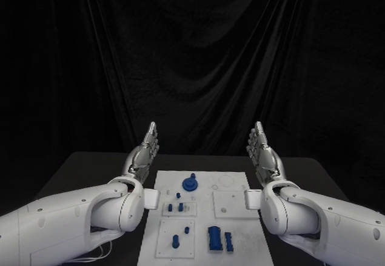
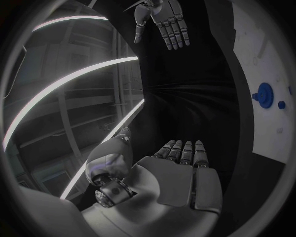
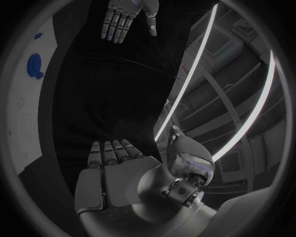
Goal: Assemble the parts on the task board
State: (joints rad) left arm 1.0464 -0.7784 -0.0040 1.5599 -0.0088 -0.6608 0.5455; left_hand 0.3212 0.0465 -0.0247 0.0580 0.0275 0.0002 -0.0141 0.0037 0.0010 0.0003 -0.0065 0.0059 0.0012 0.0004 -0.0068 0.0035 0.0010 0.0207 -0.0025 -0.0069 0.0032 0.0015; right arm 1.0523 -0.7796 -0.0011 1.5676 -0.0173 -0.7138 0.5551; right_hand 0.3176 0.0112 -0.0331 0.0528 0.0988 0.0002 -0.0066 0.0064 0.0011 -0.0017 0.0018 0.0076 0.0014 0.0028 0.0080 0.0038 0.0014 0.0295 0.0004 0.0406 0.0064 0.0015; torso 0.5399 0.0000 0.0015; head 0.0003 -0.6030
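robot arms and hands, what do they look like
Both arms are smooth, rounded white shells with a bulbous wrist joint. The left hand and right hand are silver metal with segmented fingers. A thin pale cable trails under the left arm.

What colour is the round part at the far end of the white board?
Blue. The round part shows best in the head view, on the task board.
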